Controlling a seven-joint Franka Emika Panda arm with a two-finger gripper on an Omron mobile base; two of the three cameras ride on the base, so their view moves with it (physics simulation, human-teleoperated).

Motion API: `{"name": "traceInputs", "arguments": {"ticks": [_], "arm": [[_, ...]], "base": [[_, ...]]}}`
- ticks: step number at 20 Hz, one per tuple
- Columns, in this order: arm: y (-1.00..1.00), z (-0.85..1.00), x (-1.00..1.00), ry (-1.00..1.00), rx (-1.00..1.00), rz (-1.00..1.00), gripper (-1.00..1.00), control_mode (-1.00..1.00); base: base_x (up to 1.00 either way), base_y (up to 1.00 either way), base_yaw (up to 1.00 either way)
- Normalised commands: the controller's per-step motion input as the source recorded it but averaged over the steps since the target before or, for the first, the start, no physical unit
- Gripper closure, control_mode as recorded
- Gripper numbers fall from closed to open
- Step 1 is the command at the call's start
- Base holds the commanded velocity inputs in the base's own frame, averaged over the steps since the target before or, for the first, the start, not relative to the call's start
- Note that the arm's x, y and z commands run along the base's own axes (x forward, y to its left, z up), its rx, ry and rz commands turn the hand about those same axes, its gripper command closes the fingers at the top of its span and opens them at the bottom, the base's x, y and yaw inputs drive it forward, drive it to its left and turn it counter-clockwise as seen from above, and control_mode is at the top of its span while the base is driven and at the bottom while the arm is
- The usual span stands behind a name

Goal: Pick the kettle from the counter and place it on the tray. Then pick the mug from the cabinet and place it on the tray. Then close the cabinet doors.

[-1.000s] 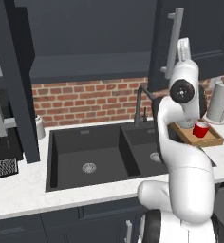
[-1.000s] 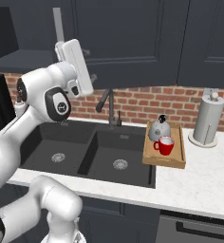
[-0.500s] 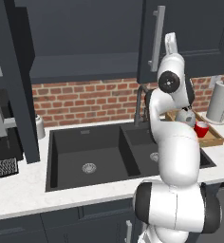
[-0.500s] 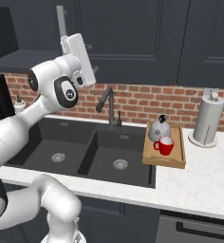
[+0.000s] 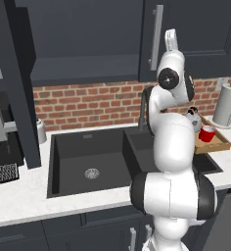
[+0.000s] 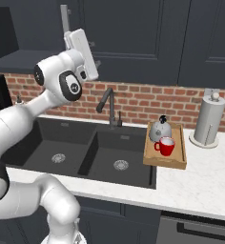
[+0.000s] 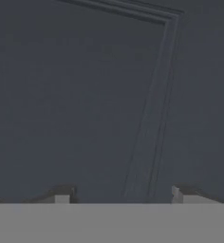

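Two task items are sitting together on the shallow light-brown wooden tray [image 6: 165,159], which is lying on the white speckled stone counter [image 6: 200,183] just right of the black double sink [image 6: 81,152]. The small rounded silver-grey metal kettle [image 6: 159,129] is standing upright at the tray's far end, and the small red mug [image 6: 166,146] with its white inside is standing upright just in front of it, on the near side; from the right base view I cannot tell whether the two are touching. A tall white paper-towel roll [image 6: 209,120] is standing on the counter to the right of the tray, near the brick wall.

The white arm is reaching up toward the wide dark charcoal wall cabinet [image 5: 83,41]. Its gripper [image 7: 117,193] is facing a flat dark charcoal cabinet door [image 7: 85,95] at close range, with a raised panel edge running diagonally across the hand view. The two grey fingertips [image 7: 61,194] are standing well apart, with nothing between them, and the gripper is holding nothing. In the left base view the hand is sitting just beside the long vertical silver bar handle [image 5: 155,37] of the right-hand door. A far-left door [image 5: 19,88] is standing swung out, leaving the dark interior shelf exposed.
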Motion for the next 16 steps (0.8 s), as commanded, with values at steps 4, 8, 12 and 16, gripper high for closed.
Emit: {"name": "traceInputs", "arguments": {"ticks": [4,8,12,16], "arm": [[0.00,-0.06,0.48,0.00,0.00,0.00,-1.00,-1.00],[0.00,-0.11,0.45,0.00,0.00,0.00,-1.00,-1.00],[0.00,-0.19,0.32,0.01,0.00,0.00,-1.00,-1.00],[0.00,-0.13,0.23,0.01,0.00,0.00,-1.00,-1.00]], "base": [[0.00,0.00,0.00],[0.00,0.00,0.00],[0.00,0.00,0.00],[0.00,0.00,0.00]]}}
